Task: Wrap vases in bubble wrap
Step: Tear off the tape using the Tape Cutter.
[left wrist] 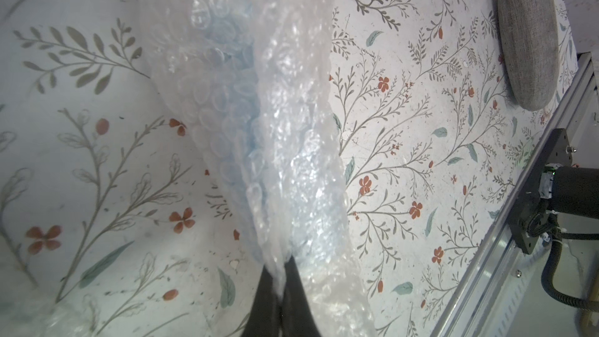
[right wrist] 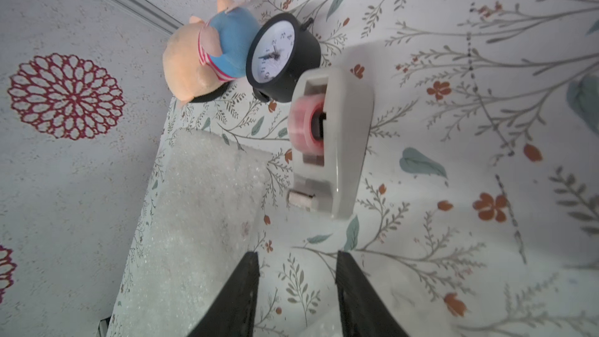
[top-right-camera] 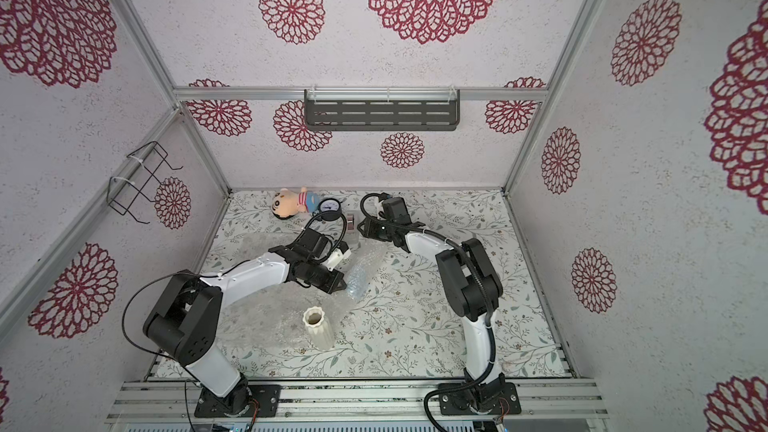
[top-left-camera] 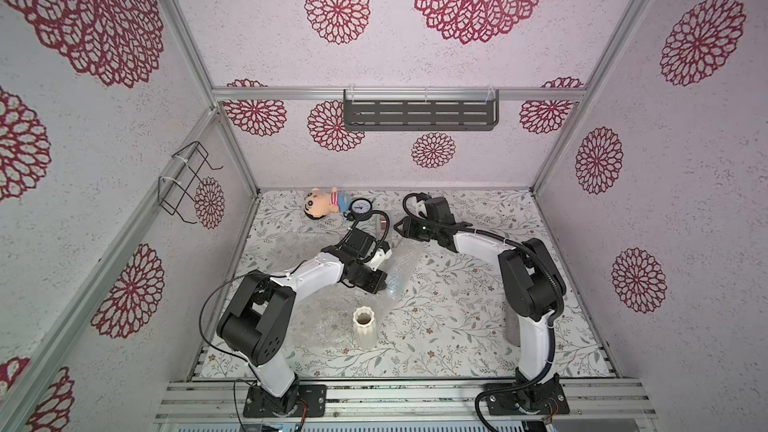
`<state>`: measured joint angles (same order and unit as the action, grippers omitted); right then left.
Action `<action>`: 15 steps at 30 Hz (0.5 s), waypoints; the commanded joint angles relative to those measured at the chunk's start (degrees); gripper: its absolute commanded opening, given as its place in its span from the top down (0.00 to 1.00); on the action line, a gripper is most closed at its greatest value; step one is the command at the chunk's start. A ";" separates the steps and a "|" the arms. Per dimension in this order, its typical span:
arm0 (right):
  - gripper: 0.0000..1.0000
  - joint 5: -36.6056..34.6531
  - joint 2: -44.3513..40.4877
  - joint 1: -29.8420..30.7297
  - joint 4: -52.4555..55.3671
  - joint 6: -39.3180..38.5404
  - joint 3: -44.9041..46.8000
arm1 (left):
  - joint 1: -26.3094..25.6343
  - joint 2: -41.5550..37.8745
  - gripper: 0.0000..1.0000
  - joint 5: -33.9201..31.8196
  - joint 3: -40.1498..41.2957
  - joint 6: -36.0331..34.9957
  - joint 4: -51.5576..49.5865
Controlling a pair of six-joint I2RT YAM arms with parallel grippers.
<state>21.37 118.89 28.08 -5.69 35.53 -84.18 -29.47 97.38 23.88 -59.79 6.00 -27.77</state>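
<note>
Here our left gripper (left wrist: 281, 270) pinches the bubble wrap (left wrist: 298, 124) rolled round the blue vase (left wrist: 240, 59), beyond the cream vase (top-left-camera: 364, 328); our right gripper (right wrist: 297, 256) gapes empty farther beyond it. We fear a slip unrolls it.

In both top views we are looking steeply down from high above the front edge of the desk (top-left-camera: 457, 317), and the two are overlapping almost wholly. The left wrist camera is giving us a close look along the left gripper (left wrist: 281, 267) at the bubble wrap (left wrist: 291, 124). The right wrist camera is looking past the right gripper (right wrist: 297, 254) toward the tape dispenser (right wrist: 343, 144) and clock (right wrist: 278, 56), which the top views are also showing.
</note>
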 commanded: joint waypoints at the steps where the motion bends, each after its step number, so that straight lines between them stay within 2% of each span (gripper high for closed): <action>1: 0.56 3.66 3.35 -0.86 0.77 -1.19 -5.87 | 1.00 -2.07 1.00 2.19 0.79 -2.21 2.30; 10: 0.55 5.27 14.41 -0.63 13.30 -0.30 -21.75 | 1.00 -1.68 1.00 3.19 0.51 -2.53 1.93; 15: 0.57 4.69 13.69 0.32 15.00 1.36 -21.13 | 1.04 -1.23 1.00 3.93 0.08 -2.44 1.47</action>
<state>25.41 134.32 27.81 6.72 36.01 -104.05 -28.80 97.06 26.35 -59.09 5.30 -26.87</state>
